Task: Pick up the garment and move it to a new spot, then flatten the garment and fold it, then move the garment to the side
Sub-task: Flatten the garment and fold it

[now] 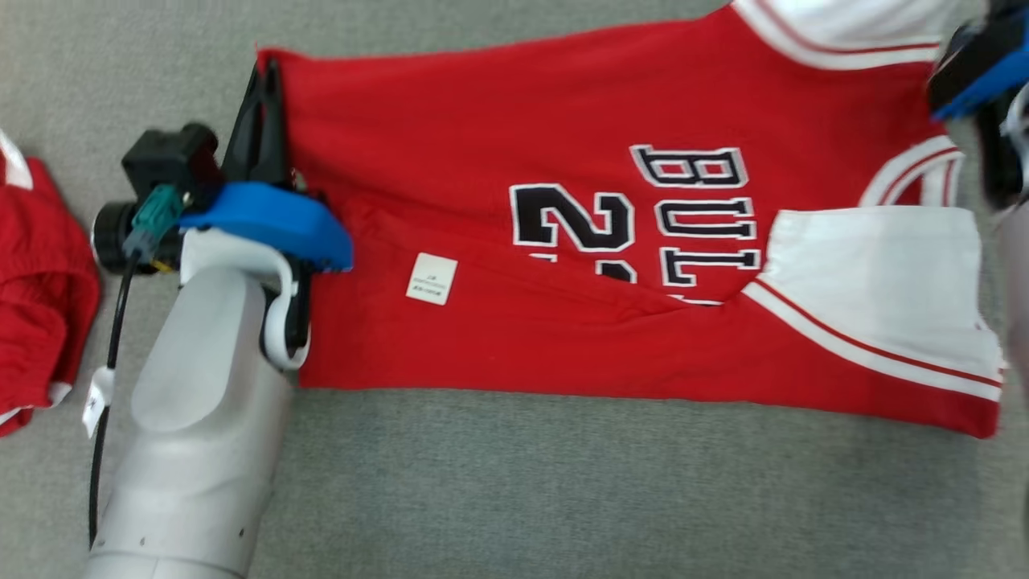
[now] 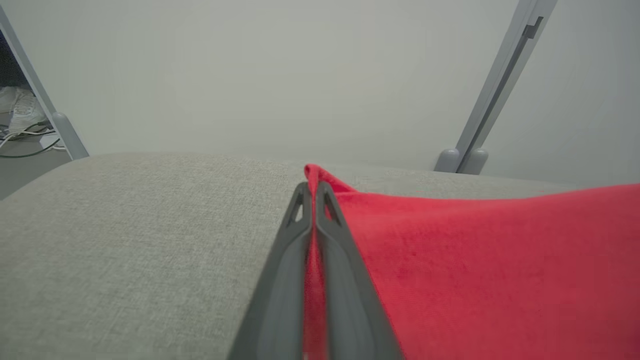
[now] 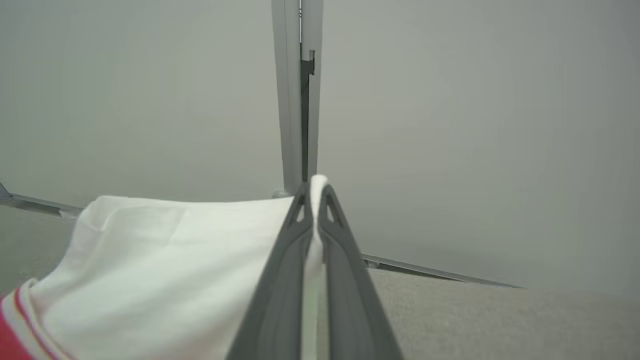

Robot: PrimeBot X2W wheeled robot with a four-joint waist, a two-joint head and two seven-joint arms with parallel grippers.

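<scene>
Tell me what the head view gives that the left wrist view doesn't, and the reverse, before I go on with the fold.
Head view: black lettering, a white label and a white sleeve panel on the jersey, plus a second red garment at the left edge.
Left wrist view: red cloth pinched between the shut fingers, a grey frame post and cables at far left.
Both: the red jersey, the left gripper closed on its corner, and the grey fabric surface.

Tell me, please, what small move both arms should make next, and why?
Probably lower both far corners together, keeping the jersey taut, then let go: left gripper pinches its red hem corner, right gripper its white shoulder, and creases cross the middle.
</scene>
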